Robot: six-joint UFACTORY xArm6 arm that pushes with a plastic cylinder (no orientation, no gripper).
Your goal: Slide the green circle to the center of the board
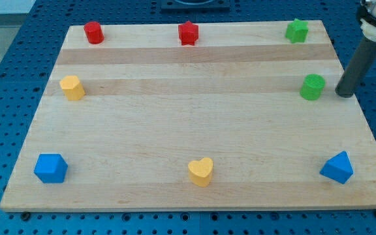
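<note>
The green circle (313, 87) is a short green cylinder near the board's right edge, in the upper half. My tip (344, 94) stands just to its right, a small gap away, at about the same height in the view. The dark rod rises from the tip to the view's top right corner. The wooden board (194, 124) fills most of the view.
A green star (296, 31) sits at the top right, a red star (188, 33) at top middle, a red cylinder (94, 32) at top left. A yellow block (72, 87) is at left, a blue block (50, 168) bottom left, a yellow heart (200, 172) bottom middle, a blue triangle (337, 168) bottom right.
</note>
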